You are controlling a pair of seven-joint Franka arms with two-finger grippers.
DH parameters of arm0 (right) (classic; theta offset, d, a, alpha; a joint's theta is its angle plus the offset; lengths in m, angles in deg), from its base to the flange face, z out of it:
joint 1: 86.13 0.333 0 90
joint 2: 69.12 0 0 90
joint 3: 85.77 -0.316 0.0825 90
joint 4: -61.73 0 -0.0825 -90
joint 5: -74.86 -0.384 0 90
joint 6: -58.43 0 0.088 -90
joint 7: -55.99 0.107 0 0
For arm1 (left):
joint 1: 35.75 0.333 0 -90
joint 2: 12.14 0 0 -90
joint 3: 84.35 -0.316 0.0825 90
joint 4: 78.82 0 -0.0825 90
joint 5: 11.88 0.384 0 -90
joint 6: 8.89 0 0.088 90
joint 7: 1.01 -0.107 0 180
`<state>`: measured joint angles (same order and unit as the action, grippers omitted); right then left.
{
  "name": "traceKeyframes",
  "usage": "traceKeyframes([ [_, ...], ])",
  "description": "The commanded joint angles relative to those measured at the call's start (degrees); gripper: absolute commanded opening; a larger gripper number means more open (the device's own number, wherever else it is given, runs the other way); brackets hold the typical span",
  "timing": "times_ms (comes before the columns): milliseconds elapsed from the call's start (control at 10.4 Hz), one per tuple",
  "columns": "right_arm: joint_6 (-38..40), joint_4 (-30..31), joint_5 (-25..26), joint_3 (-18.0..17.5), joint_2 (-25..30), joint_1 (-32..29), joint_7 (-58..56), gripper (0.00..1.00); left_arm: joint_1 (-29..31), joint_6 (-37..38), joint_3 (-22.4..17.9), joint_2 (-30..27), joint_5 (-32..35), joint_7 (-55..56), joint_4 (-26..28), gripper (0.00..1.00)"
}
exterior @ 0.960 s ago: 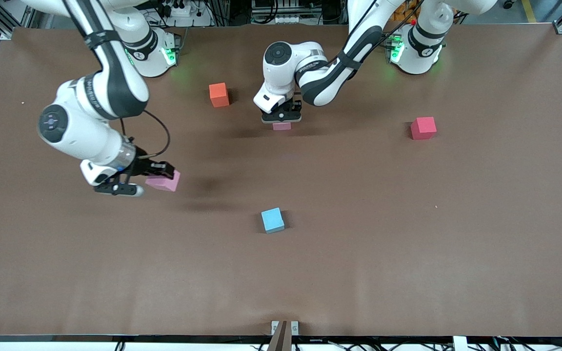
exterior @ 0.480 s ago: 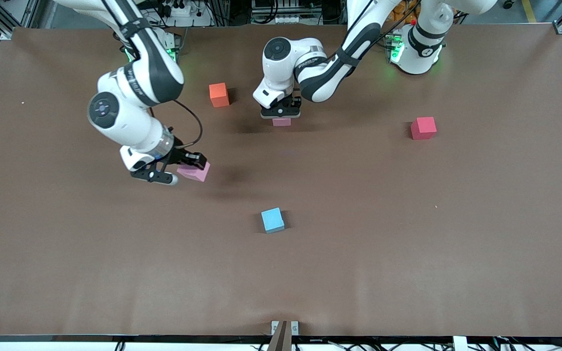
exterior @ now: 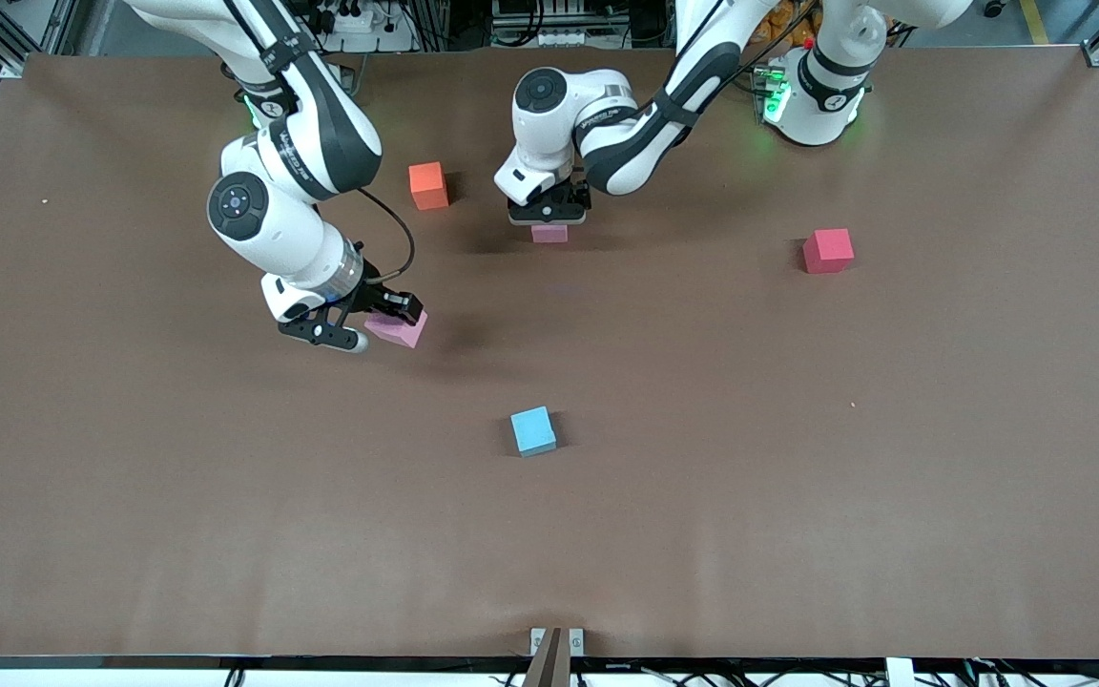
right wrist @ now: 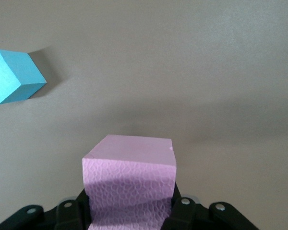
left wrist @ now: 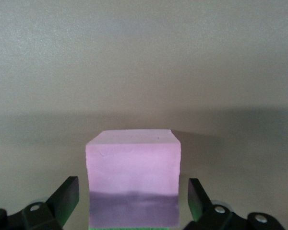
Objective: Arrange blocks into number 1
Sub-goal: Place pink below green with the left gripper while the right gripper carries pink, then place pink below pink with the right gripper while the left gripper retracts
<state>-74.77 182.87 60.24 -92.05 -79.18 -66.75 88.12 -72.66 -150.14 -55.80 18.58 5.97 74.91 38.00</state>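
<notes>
My left gripper (exterior: pixel 548 212) hangs low over a pink block (exterior: pixel 549 234) on the table, beside the orange block (exterior: pixel 427 185). In the left wrist view the left gripper (left wrist: pixel 133 194) is open, its fingers (left wrist: pixel 66 192) standing apart from both sides of that pink block (left wrist: pixel 133 167). A thin green edge (left wrist: pixel 134 228) shows against the block's foot. My right gripper (exterior: pixel 370 322) is shut on a second pink block (exterior: pixel 399 329) and holds it above bare table. The right wrist view shows the right gripper (right wrist: pixel 129 211) clamping this pink block (right wrist: pixel 130 182).
A light-blue block (exterior: pixel 533 431) lies near the table's middle, nearer to the front camera, and shows as the light-blue block (right wrist: pixel 14 76) in the right wrist view. A red block (exterior: pixel 828 250) sits toward the left arm's end. The brown table (exterior: pixel 798 477) spreads wide around them.
The right arm has carried its pink block toward the table's middle. The left gripper has opened and let go of the pink block under it.
</notes>
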Motion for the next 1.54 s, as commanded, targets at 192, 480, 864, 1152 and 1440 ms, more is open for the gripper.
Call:
traceKeyframes([
  [192, -0.5, 1.9, -0.8, 0.0, 2.3, 1.0, 0.9, 0.51, 4.7, 5.8, -0.3, -8.1, 1.2, 1.2, 0.0, 1.0],
  [480, -1.6, 1.4, -0.7, 0.0, 1.5, 4.7, 1.4, 0.51, 16.7, 11.2, -0.3, -9.6, 1.4, -4.2, -5.4, 1.0],
  [864, -5.8, -3.4, 1.5, 0.3, -5.7, 16.5, 4.4, 0.51, 32.2, 15.8, -0.3, -11.8, 1.4, -19.2, -10.5, 1.0],
  [1152, -6.4, -9.6, 5.6, 0.7, -14.0, 24.5, 7.7, 0.52, 42.1, 18.0, 0.1, -12.0, 0.9, -27.6, -12.5, 1.0],
  [1440, -10.8, -9.7, 6.0, 0.7, -17.4, 29.3, 10.9, 0.53, 46.0, 23.7, 0.2, -13.6, 0.4, -30.7, -14.2, 1.0],
])
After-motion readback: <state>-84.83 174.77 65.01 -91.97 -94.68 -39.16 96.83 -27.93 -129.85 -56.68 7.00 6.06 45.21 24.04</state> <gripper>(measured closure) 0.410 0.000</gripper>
